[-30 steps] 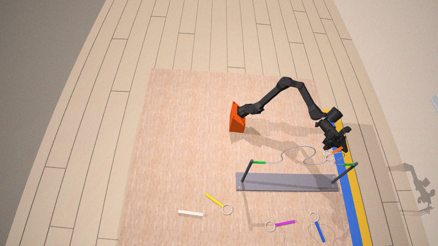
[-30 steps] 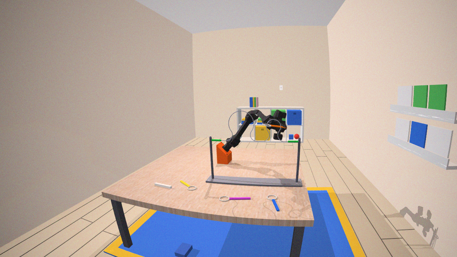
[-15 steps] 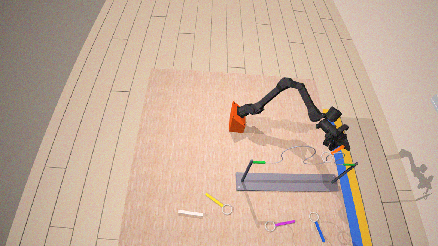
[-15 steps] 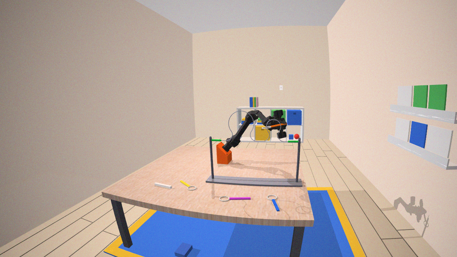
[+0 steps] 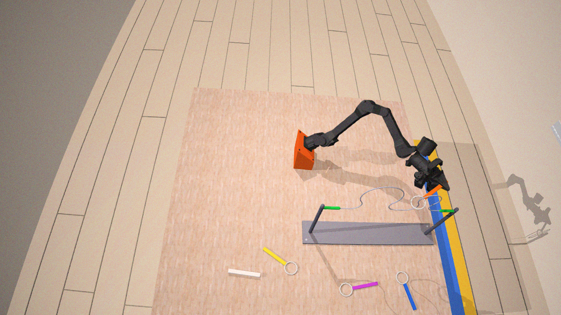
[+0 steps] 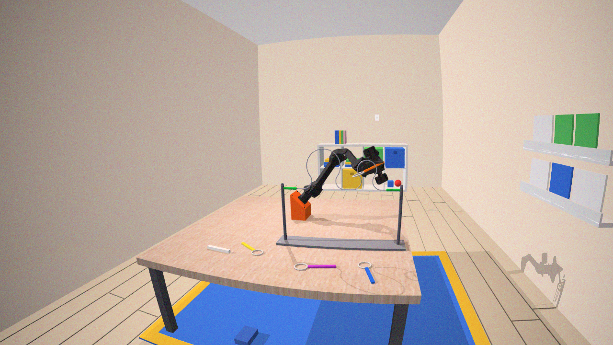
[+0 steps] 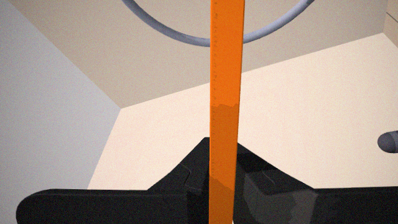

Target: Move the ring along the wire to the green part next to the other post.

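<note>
The black parallel-jaw tool point(image 5: 434, 185) is clenching the flat orange handle point(image 7: 225, 93) of the pale ring point(image 5: 417, 201), its two dark fingers pressing on the handle from either side. In the wrist view the handle is running straight up from between the jaws, and a curve of the thin grey wire point(image 7: 174, 31) is crossing behind its upper part. From above, the ring is sitting just below and to the left of the tool, out at the far end of the handle, over a loop of the grey wire point(image 5: 375, 191) near the right-hand dark post point(image 5: 441, 220). Whether the ring is touching the wire cannot be told. The short green wire section point(image 5: 446, 211) beside that post is lying just to the right of the ring. The other green section point(image 5: 332, 207) is sitting by the left post point(image 5: 316, 217), well apart from the ring. Both posts are standing on a grey base plate point(image 5: 368, 238) on the wooden counter point(image 5: 230, 175). Three spare rings, with yellow point(image 5: 274, 255), magenta point(image 5: 364, 285) and blue point(image 5: 409, 296) handles, are lying on the counter in front of the plate.
</note>
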Tool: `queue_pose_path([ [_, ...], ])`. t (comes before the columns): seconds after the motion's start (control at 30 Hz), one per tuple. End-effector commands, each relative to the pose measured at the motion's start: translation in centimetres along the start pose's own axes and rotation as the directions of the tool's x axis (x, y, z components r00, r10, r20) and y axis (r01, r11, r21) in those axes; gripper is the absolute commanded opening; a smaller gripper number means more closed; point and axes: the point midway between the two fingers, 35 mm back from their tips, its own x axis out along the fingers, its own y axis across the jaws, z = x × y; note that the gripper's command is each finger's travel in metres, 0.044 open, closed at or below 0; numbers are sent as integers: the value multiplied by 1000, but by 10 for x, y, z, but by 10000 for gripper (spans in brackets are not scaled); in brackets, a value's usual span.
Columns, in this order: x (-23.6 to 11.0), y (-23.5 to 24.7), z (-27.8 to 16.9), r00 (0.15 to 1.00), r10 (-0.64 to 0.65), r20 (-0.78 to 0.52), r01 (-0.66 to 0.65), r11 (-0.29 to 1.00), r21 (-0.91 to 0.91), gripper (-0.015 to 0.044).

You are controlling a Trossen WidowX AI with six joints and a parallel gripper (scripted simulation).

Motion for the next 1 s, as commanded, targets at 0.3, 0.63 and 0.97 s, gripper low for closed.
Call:
queue_pose_path([
  [0.3,0,-11,-2,1000,17,3,-17,1000,21,-150],
  [0.63,-2,-36,-1,999,-51,-7,50,993,-107,-150],
  [0.97,-8,-66,5,989,-149,-7,141,949,-283,-150],
])
